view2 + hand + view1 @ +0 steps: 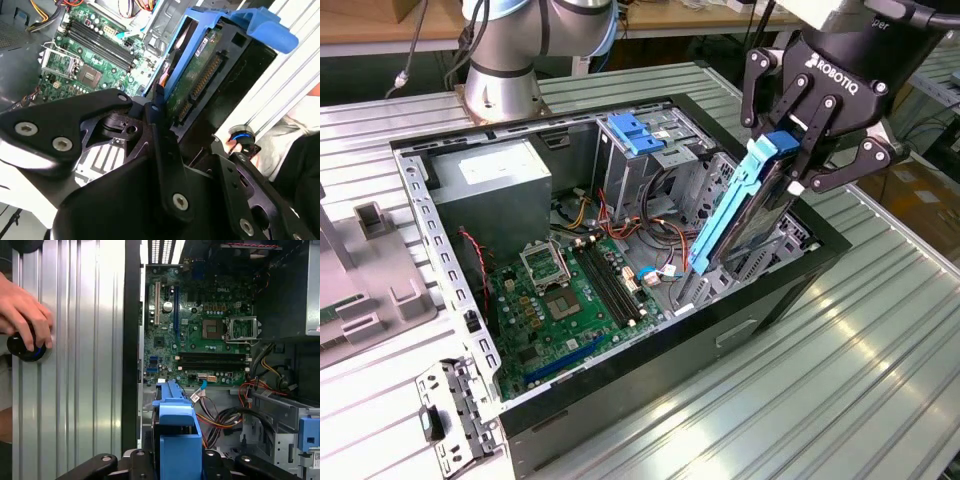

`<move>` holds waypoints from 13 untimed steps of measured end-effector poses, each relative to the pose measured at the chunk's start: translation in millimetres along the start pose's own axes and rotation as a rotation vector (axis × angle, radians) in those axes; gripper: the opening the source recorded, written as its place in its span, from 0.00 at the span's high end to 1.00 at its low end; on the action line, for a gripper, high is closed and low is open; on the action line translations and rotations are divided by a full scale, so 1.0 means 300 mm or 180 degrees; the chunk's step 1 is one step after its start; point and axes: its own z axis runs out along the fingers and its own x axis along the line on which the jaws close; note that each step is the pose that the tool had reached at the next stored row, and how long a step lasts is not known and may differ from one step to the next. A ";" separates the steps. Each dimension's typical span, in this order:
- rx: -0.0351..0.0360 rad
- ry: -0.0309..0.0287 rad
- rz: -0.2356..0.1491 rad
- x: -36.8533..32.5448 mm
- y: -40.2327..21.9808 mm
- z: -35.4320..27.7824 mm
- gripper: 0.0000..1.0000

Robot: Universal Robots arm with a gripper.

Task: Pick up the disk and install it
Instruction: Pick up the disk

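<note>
We see a ribbed metal bench point(880, 340) carrying an open computer case point(760, 300) that lies on its side with its inside facing up. The grey base of the arm point(505, 60) stands on the bench just behind the case.

Inside the case, a grey power supply point(490, 185) fills the back corner at the exterior view's left. The green motherboard point(560, 300) lies flat on the floor of the case in front of it. A metal drive cage point(640, 165) stands at the back, to the exterior view's right of the power supply, with a blue bracket point(635, 132) fixed on top.

The disk point(735, 205), in its blue carrier, is off the bench and held steeply tilted. Its lower end is down inside the case near the wall at the exterior view's right, and its upper end rises above the rim. In the second wrist view the disk point(200, 65) shows its circuit-board side and connector edge.

The gripper point(790, 155) has its black fingers closed on the upper end of the carrier, pinching the disk between them.

In the first wrist view, a person's hand point(22, 310) rests on a round black knob point(22, 347) that sits on the bench outside the case wall.
</note>
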 end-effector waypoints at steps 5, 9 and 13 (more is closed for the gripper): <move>0.0030 0.0010 0.0199 0.000 -0.001 0.002 0.63; 0.0030 0.0010 0.0205 0.000 -0.021 0.003 0.63; 0.0030 0.0010 0.0205 0.001 -0.045 0.003 0.63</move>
